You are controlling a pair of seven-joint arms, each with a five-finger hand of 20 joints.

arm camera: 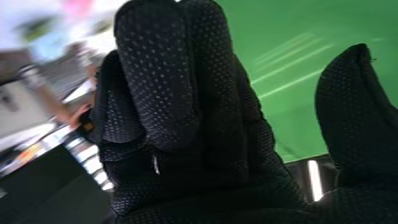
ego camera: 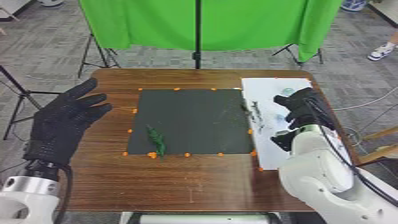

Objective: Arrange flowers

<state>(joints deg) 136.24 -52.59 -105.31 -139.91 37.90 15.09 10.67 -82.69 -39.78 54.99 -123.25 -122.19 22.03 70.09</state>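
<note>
In the head view, the brown table (ego camera: 191, 187) bore a dark mat (ego camera: 191, 115) and, at three o'clock, a white sheet (ego camera: 274, 160). Over the sheet was the right hand (ego camera: 306, 107), fingers curled, thumb apart; the left hand (ego camera: 60, 119), fingers loosely spread, was nearer the mat's green sprig (ego camera: 156, 142). That lay at the right hand's eight o'clock, nearly twelve-to-six lengthwise. Slim stems (ego camera: 257, 116) at nine o'clock seemed the right hand's easier reach.

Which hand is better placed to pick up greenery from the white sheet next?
Right, probably: the right hand is over the white sheet, near its greenery; the left hand is left of the black mat.
</note>
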